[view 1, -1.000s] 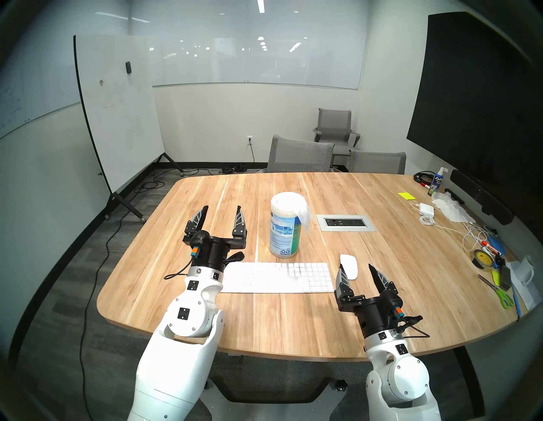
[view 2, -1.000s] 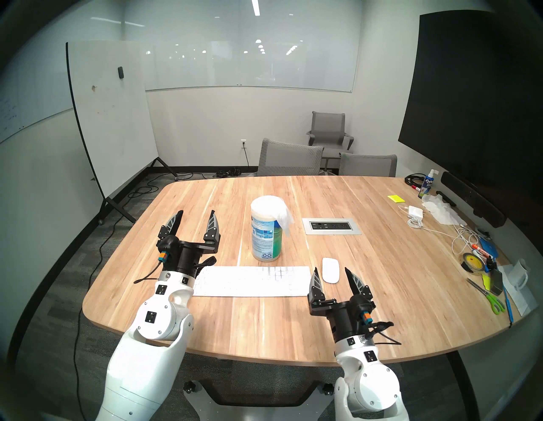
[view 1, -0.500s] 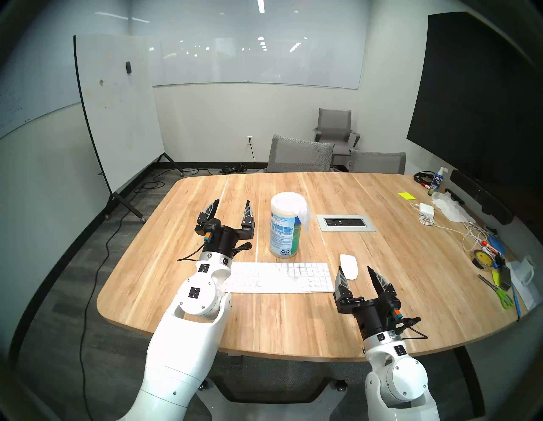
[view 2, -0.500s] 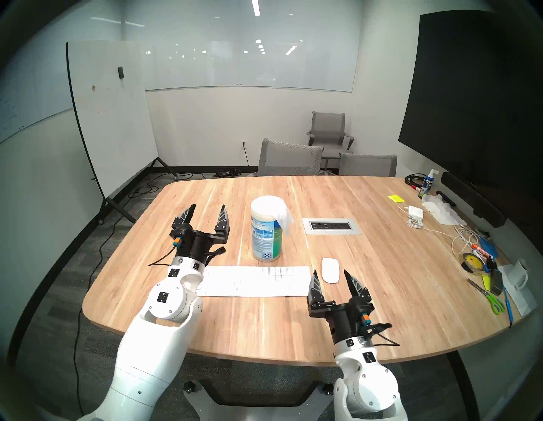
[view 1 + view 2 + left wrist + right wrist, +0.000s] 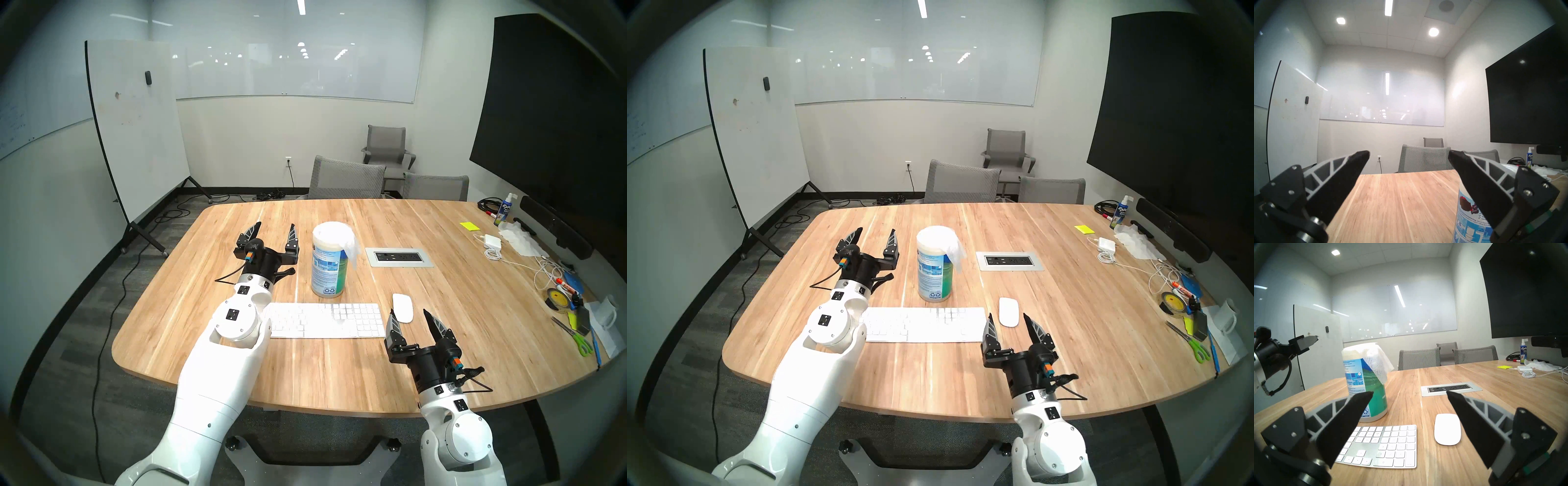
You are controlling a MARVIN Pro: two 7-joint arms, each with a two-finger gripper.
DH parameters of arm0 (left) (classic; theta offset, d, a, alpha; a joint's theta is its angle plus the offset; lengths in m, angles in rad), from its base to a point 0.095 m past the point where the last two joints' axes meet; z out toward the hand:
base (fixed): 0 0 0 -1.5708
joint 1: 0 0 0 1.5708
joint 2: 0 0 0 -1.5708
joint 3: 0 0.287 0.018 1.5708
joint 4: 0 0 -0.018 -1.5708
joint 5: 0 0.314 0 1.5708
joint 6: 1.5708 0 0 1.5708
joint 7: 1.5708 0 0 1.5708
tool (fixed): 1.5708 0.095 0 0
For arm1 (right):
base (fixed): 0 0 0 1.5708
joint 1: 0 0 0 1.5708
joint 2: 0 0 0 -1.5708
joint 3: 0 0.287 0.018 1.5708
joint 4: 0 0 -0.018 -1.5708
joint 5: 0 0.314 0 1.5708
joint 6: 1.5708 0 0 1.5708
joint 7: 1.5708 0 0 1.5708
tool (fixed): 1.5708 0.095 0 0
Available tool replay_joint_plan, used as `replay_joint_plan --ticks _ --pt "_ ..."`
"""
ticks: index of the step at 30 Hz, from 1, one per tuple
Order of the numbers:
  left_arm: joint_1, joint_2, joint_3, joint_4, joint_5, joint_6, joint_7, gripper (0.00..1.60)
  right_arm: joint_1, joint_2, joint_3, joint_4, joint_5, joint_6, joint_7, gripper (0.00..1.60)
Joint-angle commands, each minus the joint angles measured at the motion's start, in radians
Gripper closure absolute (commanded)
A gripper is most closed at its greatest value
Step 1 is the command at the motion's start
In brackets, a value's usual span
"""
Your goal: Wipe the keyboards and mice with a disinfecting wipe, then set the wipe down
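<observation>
Keyboard [image 5: 325,320] is lying flat near the table's [image 5: 424,373] front edge, thin, stiff and light, likely to skate on the smooth wood under a sideways wipe, so pressing downward looks wiser than gripping it. Just off its right end the mouse [image 5: 402,307] is resting, a smooth low dome, probably slippery and easily nudged. The right pincer [image 5: 410,314] is hovering over that spot with jaws spread wide, holding nothing.

Farther in, toward the table's middle, the wipes canister [image 5: 328,259] is standing upright just behind the keyboard. The wipe [image 5: 352,249] is hanging limp from its top, draping down the right side; it looks moist, soft and tearable, best pinched at the dangling free corner. How many sheets remain inside is hidden. The left pincer [image 5: 274,229] is hanging just left of the canister, jaws wide, empty.
</observation>
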Motion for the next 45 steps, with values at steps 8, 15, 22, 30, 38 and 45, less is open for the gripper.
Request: replay_joint_plan --ticks 8,15,22,30,38,45 --pt "-0.179 -0.007 0.005 0.080 0.018 0.029 -0.025 0.00 0.012 0.000 0.000 -0.009 0.000 -0.005 0.000 0.00" --pt "-0.246 -0.004 0.007 0.131 0.031 0.047 -0.044 0.00 0.014 0.000 0.000 -0.005 0.000 -0.005 0.000 0.00" --pt "-0.305 0.000 0.005 0.173 0.039 0.063 -0.065 0.00 0.015 0.000 0.000 0.001 0.000 -0.004 0.000 0.00" --pt "-0.363 0.000 0.005 0.212 0.047 0.076 -0.090 0.00 0.017 0.000 0.000 0.007 0.000 -0.004 0.000 0.00" --pt "-0.421 -0.005 0.001 0.268 0.053 0.088 -0.113 0.77 0.020 0.000 0.000 0.010 0.001 -0.005 0.000 0.00" --pt "-0.465 -0.014 0.002 0.363 0.053 0.103 -0.134 1.60 0.028 0.000 0.000 0.006 0.001 -0.008 0.001 0.00"
